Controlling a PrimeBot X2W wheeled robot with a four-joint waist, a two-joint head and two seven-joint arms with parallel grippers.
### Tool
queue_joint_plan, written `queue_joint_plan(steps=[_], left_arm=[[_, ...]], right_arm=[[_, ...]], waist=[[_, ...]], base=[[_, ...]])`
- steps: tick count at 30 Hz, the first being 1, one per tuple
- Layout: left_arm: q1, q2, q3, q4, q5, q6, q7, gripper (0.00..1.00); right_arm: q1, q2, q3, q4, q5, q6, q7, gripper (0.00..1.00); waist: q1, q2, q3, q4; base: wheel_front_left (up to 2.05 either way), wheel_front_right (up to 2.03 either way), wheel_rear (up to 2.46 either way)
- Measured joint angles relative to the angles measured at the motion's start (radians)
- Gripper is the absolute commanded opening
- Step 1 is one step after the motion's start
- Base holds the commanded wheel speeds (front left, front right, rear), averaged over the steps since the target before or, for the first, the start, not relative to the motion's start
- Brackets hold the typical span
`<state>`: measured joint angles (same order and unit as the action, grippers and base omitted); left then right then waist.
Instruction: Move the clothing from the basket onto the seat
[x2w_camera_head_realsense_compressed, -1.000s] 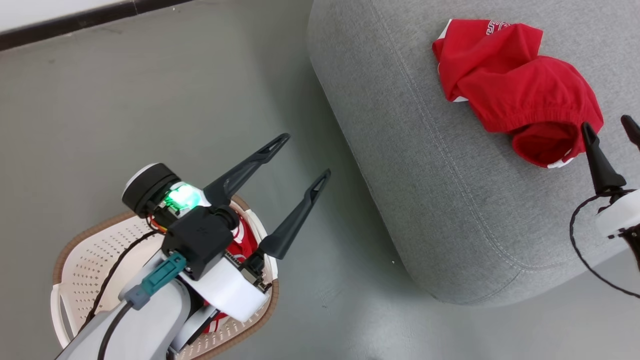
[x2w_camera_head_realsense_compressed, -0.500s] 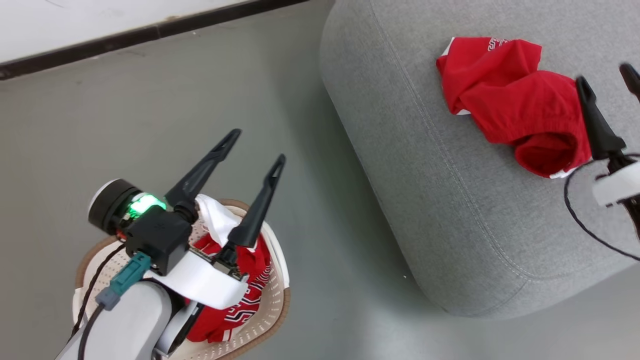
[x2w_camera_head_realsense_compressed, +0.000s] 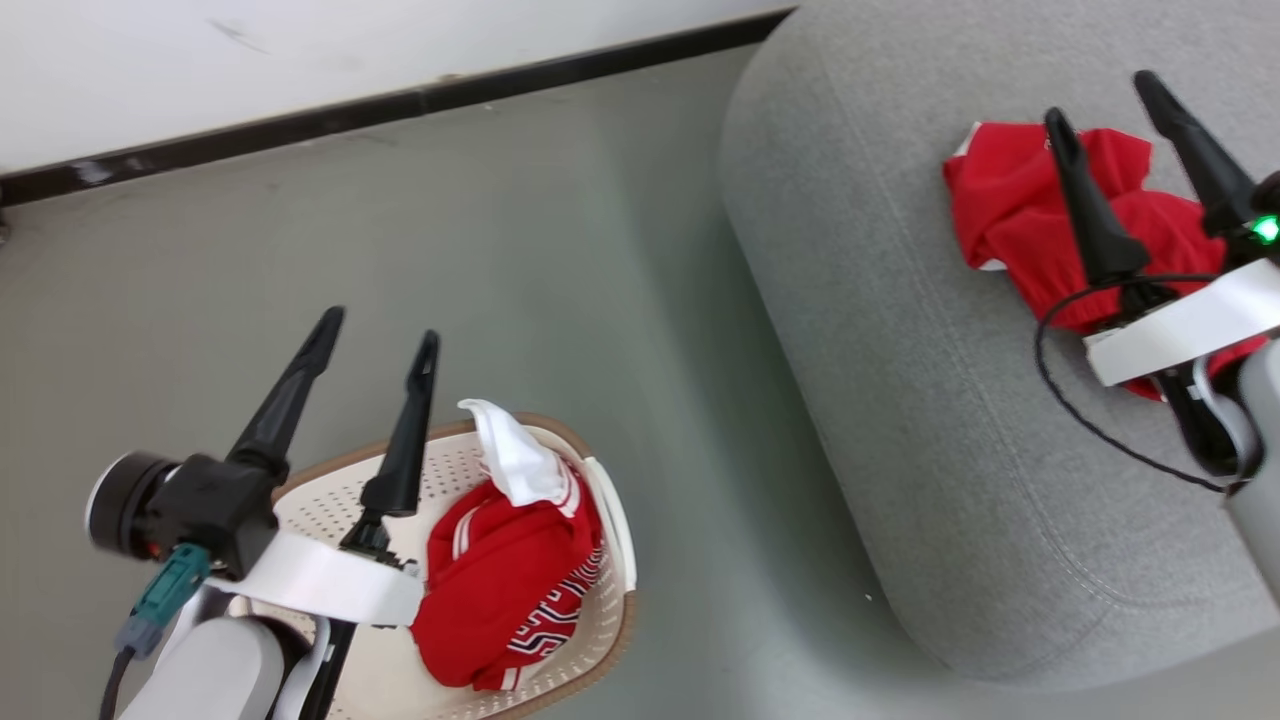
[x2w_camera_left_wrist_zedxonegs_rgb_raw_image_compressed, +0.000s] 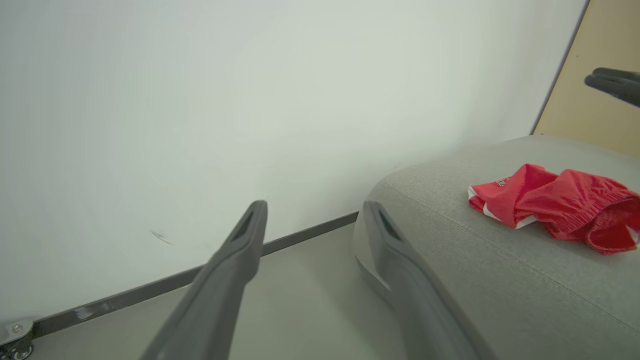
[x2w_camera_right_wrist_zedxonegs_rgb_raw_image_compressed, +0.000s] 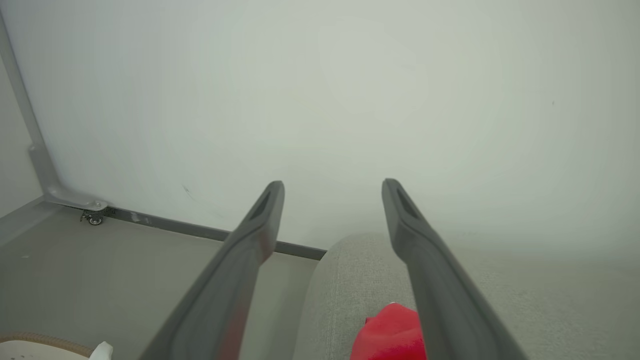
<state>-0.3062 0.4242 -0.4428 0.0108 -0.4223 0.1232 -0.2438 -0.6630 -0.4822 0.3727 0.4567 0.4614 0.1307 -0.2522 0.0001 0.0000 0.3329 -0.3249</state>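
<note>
1. The grey seat (x2w_camera_head_realsense_compressed: 880, 420) stands well apart from the basket, on the robot's right of it, with bare floor between.
2. The basket (x2w_camera_head_realsense_compressed: 612, 530) sits on the floor. One red garment (x2w_camera_head_realsense_compressed: 500, 590) is in it, bunched against the wall nearest the seat, a white flap draped up at the rim.
3. Far from the basket, on the seat, lie the red shorts (x2w_camera_head_realsense_compressed: 1000, 210), so I'd say half the job is done.
4. The left gripper (x2w_camera_head_realsense_compressed: 380, 328) hovers over the basket's other half, fingers (x2w_camera_head_realsense_compressed: 400, 450) spread wide and empty. The right gripper (x2w_camera_head_realsense_compressed: 1100, 98) hangs above the shorts, also released, grasping nothing.
5. The step in hand looks like a pick from the basket. Tip the fingers down, straddle the thick mound rather than the loose hem, clench firmly, and lift straight until the cloth clears the basket.
</note>
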Motion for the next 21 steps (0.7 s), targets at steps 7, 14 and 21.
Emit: queue_joint_plan(steps=[7, 14, 21], left_arm=[[0.069, -0.028, 0.062, 0.004, -0.020, 0.049, -0.004, 1.00], [0.114, -0.070, 0.114, -0.004, -0.035, 0.081, -0.005, 1.00], [0.155, -0.118, 0.155, -0.013, -0.034, 0.102, -0.005, 1.00]], right_arm=[[0.002, 0.092, 0.000, 0.020, -0.034, 0.000, 0.000, 1.00], [0.023, 0.166, 0.013, 0.047, -0.062, 0.000, 0.000, 1.00], [0.095, 0.219, -0.008, 0.088, -0.100, 0.000, 0.000, 1.00]], waist=[[0.0000, 0.0000, -0.034, 0.057], [0.0000, 0.0000, -0.073, 0.116], [0.0000, 0.0000, -0.116, 0.169]], base=[[0.00, 0.00, 0.00], [0.00, 0.00, 0.00], [0.00, 0.00, 0.00]])
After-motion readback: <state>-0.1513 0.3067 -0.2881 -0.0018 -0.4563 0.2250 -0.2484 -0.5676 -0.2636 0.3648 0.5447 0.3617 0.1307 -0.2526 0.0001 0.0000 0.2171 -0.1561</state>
